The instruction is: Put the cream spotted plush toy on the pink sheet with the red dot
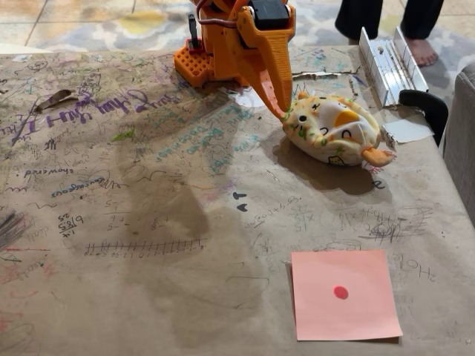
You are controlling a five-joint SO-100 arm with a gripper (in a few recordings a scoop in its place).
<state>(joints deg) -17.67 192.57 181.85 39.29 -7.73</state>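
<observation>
The cream spotted plush toy (334, 132) lies on the scribbled brown paper table at the upper right, its orange tip pointing right. My orange gripper (283, 110) reaches down from the arm at the top. One finger (273, 85) touches the plush's upper left edge, and the other finger is hidden behind it, so I cannot tell how the jaws stand. The pink sheet with the red dot (344, 294) lies flat near the front edge at the lower right, well below the plush and apart from it.
A metal rail (390, 59) lies at the back right beside a black curved object (424, 104) and a white paper scrap (408, 130). A person's bare foot (424, 50) stands beyond the table. A dry leaf (56, 99) lies far left.
</observation>
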